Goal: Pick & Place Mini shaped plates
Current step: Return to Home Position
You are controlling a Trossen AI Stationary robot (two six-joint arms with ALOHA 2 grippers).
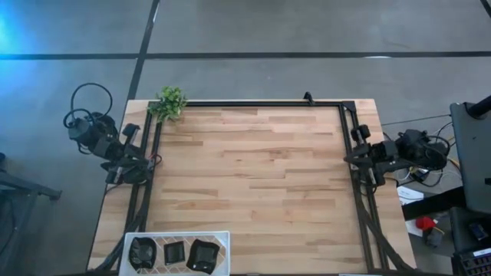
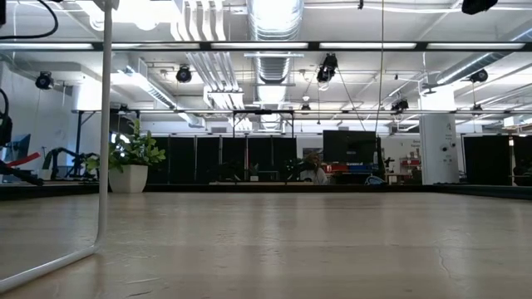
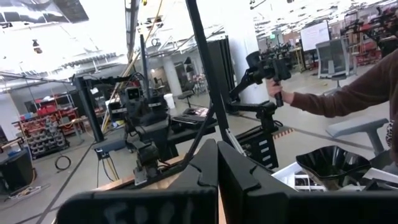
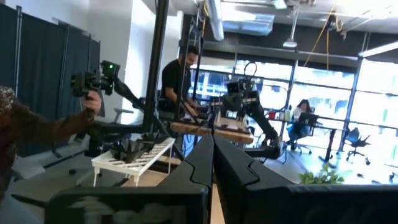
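Three glossy black mini plates (image 1: 174,253) lie side by side in a white rack (image 1: 222,238) at the table's near left corner. The one on the left (image 1: 140,253) has a wavy outline, the one on the right (image 1: 203,254) is squarish. One black dish (image 3: 333,165) also shows in the left wrist view, and the rack (image 4: 134,155) shows in the right wrist view. My left gripper (image 1: 142,161) (image 3: 217,168) rests shut at the table's left edge, far from the plates. My right gripper (image 1: 354,157) (image 4: 212,162) rests shut at the right edge. Neither holds anything.
A small green plant (image 1: 169,102) stands at the far left corner. A black frame (image 1: 253,103) runs along the far, left and right table edges. The rack's white leg (image 2: 104,124) stands at the left of the low view. A person's sleeve (image 3: 348,93) shows beyond the table, holding a device.
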